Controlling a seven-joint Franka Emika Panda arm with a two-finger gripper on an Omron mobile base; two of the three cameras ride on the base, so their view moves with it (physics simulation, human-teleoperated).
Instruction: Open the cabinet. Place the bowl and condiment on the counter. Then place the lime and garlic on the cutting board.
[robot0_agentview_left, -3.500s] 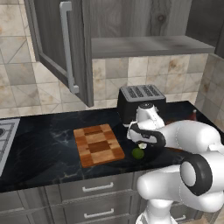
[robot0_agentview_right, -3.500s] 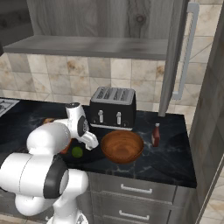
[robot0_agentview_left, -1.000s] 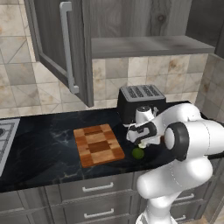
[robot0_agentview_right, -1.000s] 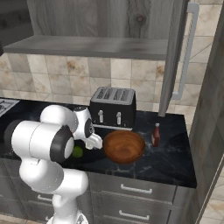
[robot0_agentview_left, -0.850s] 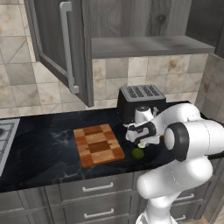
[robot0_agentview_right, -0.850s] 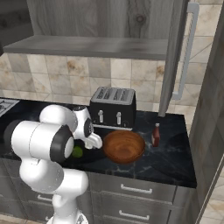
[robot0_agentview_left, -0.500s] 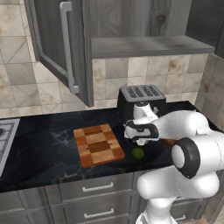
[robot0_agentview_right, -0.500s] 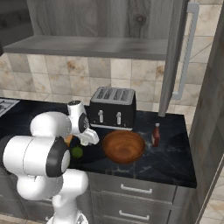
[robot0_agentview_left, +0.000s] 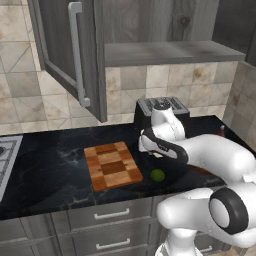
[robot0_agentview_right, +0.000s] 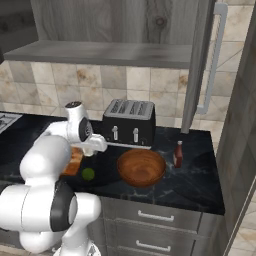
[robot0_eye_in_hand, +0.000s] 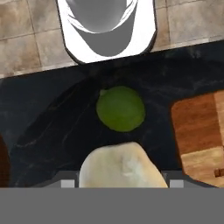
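Note:
My gripper is shut on the white garlic, held just above the black counter. The green lime lies on the counter right beyond the garlic, also seen as the lime to the right of the checkered cutting board. In the left base view my hand hovers between the toaster and the lime. The wooden bowl and the condiment stand on the counter right of the lime. The cabinet stands open, its door swung out.
A black toaster stands against the tiled wall behind the bowl. The cabinet's right door hangs open over the counter's right end. A stove corner lies at the far left. Grey drawers run below the counter.
The arm's elbow and upper links have swung to a different pose, while the hand has risen with the garlic, up and away from the lime. The jaws have kept the same width.

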